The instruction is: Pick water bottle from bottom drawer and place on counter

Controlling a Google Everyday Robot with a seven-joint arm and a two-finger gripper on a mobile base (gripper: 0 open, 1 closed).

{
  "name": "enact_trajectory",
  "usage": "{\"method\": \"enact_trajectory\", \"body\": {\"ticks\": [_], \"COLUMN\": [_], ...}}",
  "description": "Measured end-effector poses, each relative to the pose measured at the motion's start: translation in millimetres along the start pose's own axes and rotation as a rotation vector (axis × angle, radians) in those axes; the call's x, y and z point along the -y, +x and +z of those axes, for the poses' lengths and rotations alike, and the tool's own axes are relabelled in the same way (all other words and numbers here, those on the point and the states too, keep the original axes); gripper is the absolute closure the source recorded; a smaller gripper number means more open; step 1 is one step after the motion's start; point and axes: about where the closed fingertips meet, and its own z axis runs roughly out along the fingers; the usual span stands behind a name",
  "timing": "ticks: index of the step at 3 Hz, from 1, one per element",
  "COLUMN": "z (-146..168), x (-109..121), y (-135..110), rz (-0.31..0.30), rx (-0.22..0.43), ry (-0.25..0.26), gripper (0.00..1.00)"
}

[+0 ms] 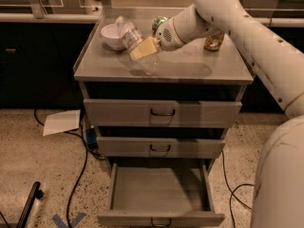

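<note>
Opening around the middle of a small clear plastic water bottle [129, 34] with white cap and white-red label band: the two-finger gripper [142, 49], pale yellow at the fingers, on the end of the white arm. The bottle is tilted, cap toward 10 o'clock and base toward 4 o'clock, low over the left-centre of the flat grey metal counter [194, 69]. Cannot tell whether the base touches the surface. At 9 o'clock from the gripper, just beside the cap, a round white bowl [110, 36]. At 1 o'clock, behind the wrist and partly hidden, a green crumpled object [159, 22]. Well off at 3 o'clock, near the right rear of the counter, a small amber-brown container [214, 42]. Far down at 6 o'clock, the grey metal bottom drawer [159, 189] standing open with nothing showing inside, under two like drawers that are shut. Reads as the placing step, with the pick done and the bottle above the counter. Next probably calls for backing away clear of the bowl.
</note>
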Motion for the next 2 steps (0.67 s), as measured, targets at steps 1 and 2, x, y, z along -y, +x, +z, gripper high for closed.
{"method": "enact_trajectory", "body": {"ticks": [1,2], "z": [0.1,0.1], "x": [0.0,0.0], "y": [0.0,0.0], "rz": [0.0,0.0], "rx": [0.0,0.0], "ry": [0.0,0.0], "gripper": [0.0,0.0]}}
